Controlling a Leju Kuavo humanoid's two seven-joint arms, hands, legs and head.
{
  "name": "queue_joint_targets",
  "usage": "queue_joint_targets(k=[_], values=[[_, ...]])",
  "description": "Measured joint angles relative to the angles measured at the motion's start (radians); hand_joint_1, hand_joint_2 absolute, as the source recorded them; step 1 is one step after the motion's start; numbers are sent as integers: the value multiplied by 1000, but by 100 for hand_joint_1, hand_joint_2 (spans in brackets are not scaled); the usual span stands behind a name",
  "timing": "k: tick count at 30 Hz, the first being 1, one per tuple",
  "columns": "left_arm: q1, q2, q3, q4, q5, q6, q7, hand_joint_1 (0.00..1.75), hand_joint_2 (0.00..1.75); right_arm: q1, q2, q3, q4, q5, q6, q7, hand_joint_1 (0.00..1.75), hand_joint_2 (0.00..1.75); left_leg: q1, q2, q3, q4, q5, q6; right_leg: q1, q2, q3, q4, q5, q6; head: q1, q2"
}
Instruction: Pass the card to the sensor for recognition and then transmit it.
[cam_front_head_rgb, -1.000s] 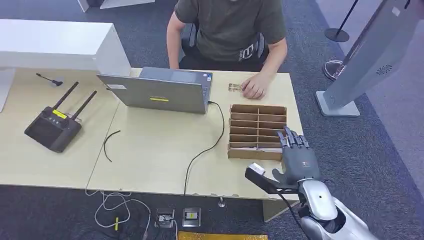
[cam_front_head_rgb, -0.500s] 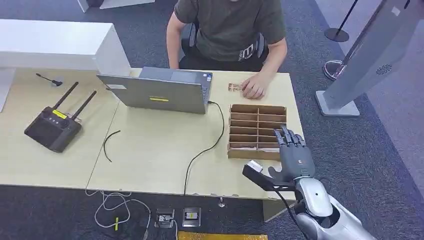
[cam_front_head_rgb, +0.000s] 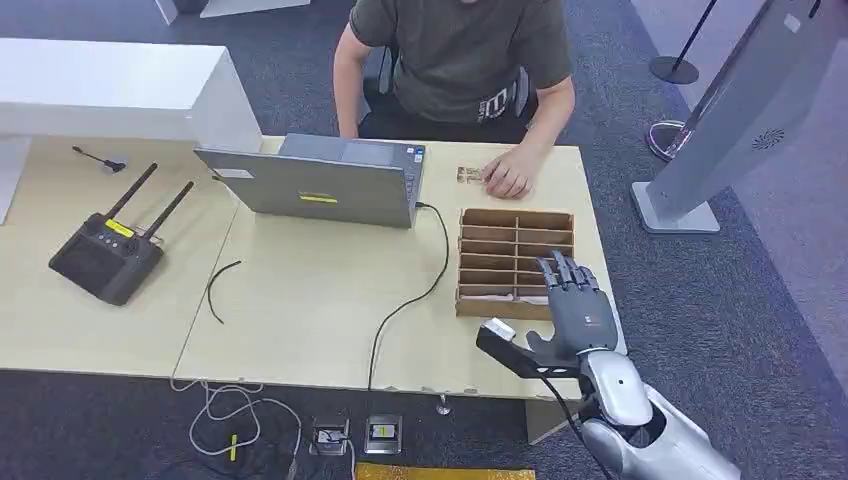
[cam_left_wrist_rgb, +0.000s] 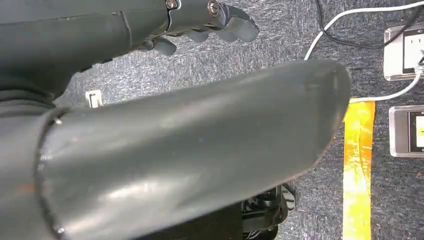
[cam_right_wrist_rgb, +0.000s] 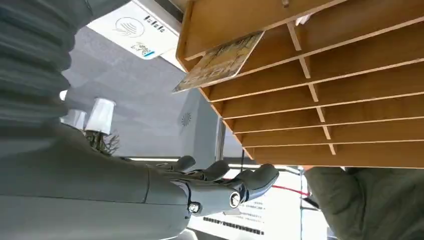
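1. The right hand (cam_front_head_rgb: 572, 305) hovers over the near edge of the wooden slotted rack (cam_front_head_rgb: 515, 262) at the right end of the counter (cam_front_head_rgb: 300, 300). Its fingers (cam_front_head_rgb: 562, 272) are spread and straight, holding nothing.

2. The card (cam_right_wrist_rgb: 220, 61) stands in the rack's nearest slot, leaning, with one corner sticking out past the rack's rim, as the right wrist view shows. From the head view the hand covers that slot, so I cannot say whether a fingertip is already touching the card.

3. The step in hand appears to be the reach for the card. Bring the thumb to one face of the projecting corner and a finger to the other, then pinch. Spread fingers will not fit the narrow slot, so narrow them before going down.

4. Lift the card along the slot's own line, not sideways; a sideways pull would likely jam it against the divider or drag the light rack across the counter.

5. Mind the laptop (cam_front_head_rgb: 320, 185) cable (cam_front_head_rgb: 410, 300) lying just beside the rack, and the person's hand (cam_front_head_rgb: 508, 178) resting on the counter beyond it.

6. The left hand (cam_left_wrist_rgb: 210, 22) hangs over the carpet, its fingers extended, holding nothing; it plays no part yet.
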Motion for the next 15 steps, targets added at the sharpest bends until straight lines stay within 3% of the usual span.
queue_joint_targets(k=[15], values=[[0, 5, 0, -14, 6, 1, 12, 0, 0, -12, 5, 21, 36, 5, -3, 31, 0, 175, 0, 0, 0, 0, 0, 0, 0, 0, 0, 0, 0, 0, 0, 0]])
